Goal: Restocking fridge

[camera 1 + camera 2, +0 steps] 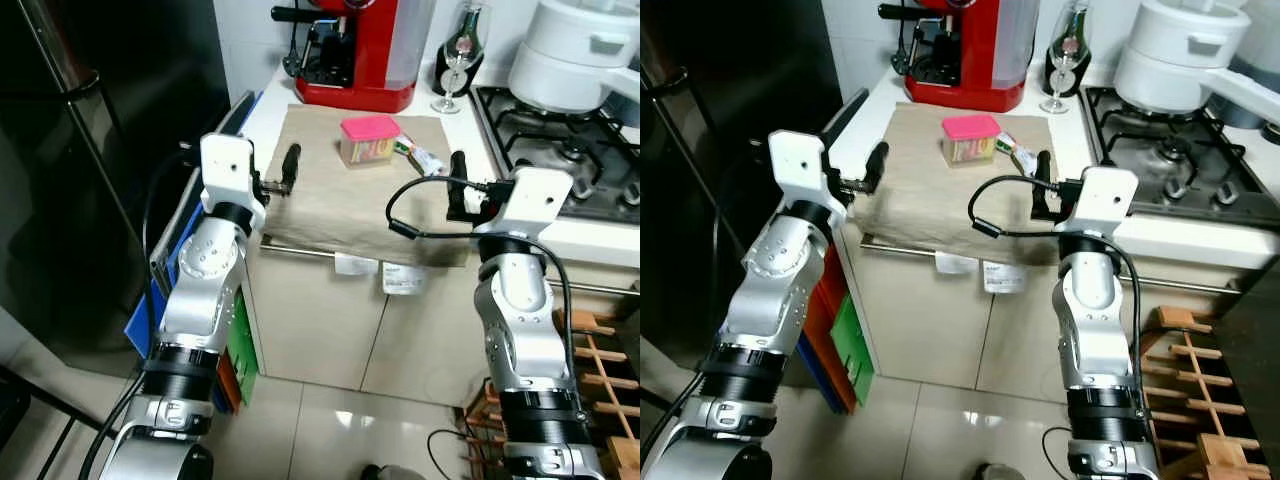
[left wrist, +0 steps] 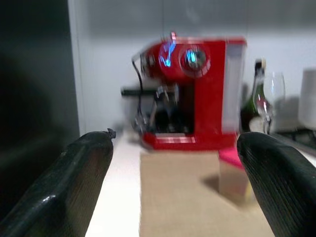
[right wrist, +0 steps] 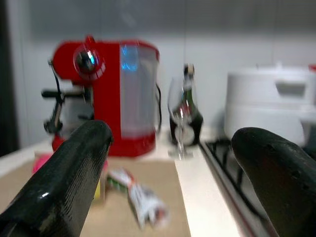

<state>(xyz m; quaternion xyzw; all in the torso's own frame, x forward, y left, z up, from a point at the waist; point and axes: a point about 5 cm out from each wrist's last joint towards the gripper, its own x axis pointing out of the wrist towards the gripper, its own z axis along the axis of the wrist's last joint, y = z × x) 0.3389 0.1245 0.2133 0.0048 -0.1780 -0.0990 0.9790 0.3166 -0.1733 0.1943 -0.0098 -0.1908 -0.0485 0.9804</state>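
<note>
We see a pink-lidded box (image 1: 369,139) on the beige cloth (image 1: 330,195), in front of the red coffee machine (image 1: 358,50) | a packet (image 1: 421,155) lies just beside the box | left gripper (image 1: 290,168) over the cloth's near left edge, fingers apart | right gripper (image 1: 458,186) over its near right edge, fingers apart | dark fridge (image 1: 90,150) left of the cloth, door closed

Matt beige cloth (image 1: 340,190) over the white counter, hanging past the edge, weave faintly rough. Glossy red plastic on the coffee machine (image 1: 360,50), with a clear, shiny water tank. Smooth pink plastic lid on a translucent container (image 1: 368,139). Crinkled, shiny foil-like wrapper (image 1: 422,156) beside it. Clear glass in the wine glass (image 1: 458,60). Glossy white enamel look on the stacked pots (image 1: 575,50); dark matt metal grates on the hob (image 1: 560,150). Bare wood in the rack (image 1: 600,370). Polished, reflective floor tiles (image 1: 330,420). Dark, glossy fridge door (image 1: 90,150).
</note>
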